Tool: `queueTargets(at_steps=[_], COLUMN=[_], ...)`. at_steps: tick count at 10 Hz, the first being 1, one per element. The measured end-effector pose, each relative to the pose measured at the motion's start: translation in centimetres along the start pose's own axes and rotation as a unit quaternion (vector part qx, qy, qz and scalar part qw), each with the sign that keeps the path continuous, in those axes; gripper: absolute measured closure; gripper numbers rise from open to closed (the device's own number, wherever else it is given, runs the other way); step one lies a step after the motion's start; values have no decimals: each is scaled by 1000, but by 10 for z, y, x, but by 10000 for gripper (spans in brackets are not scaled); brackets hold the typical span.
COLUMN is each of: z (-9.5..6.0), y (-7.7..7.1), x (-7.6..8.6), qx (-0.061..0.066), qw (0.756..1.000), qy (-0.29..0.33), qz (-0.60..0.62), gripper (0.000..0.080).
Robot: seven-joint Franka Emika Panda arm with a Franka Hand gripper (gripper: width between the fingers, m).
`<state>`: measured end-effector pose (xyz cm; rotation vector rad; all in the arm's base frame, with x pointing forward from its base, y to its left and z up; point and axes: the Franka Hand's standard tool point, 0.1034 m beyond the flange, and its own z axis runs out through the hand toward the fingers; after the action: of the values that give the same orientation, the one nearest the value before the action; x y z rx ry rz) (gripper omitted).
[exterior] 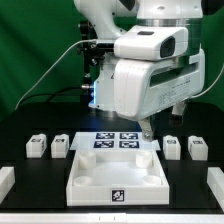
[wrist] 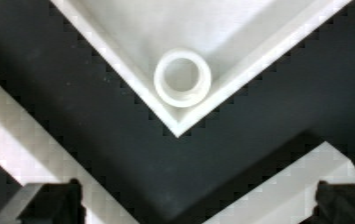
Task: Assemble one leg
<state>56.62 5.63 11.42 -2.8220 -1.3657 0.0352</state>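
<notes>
The claw (wrist: 195, 198) is open. Its two dark fingers (wrist: 49, 200) sit wide apart w/ nothing btw. them, so it holds no leg. In the wrist view it looks down on a corner of the big white tray piece (exterior: 95, 193), right by a round ring hole (wrist: 181, 78).

The nearest leg (exterior: 172, 146) stands on the black table just beside the tray piece's back corner, toward the exterior view's right. A 2nd leg (exterior: 197, 148) is near it. Two more legs (exterior: 60, 145) (exterior: 37, 147) stand at the exterior view's left.

What could go wrong: the claw is over the black table beside the tray piece, not over a leg. If it drops straight down, it would prob. come down outside the tray piece & pinch no leg. The leg is small, so an off-middle pinch could tip it or bump the 2nd leg.

The marker board (exterior: 115, 140) lies behind the tray piece, in the middle of the frame. Nothing stands btw. the claw & the nearest leg.
</notes>
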Motion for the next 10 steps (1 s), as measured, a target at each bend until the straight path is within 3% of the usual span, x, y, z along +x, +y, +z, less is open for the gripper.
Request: queueTargets(at_steps=[2, 4, 6, 8, 10], z=[3, 37, 67, 81, 99], y=[-2, -43, -64, -61, -61], x=[-1, -46, -100, -126, -136], qx=[-3, 2, 1, 8, 15], qw=[1000, 996, 976, 947, 943], qy=[3, -1, -1, -2, 0], qz=[-22, -92, -216, -320, -332], gripper=[150, 150, 150, 150, 150])
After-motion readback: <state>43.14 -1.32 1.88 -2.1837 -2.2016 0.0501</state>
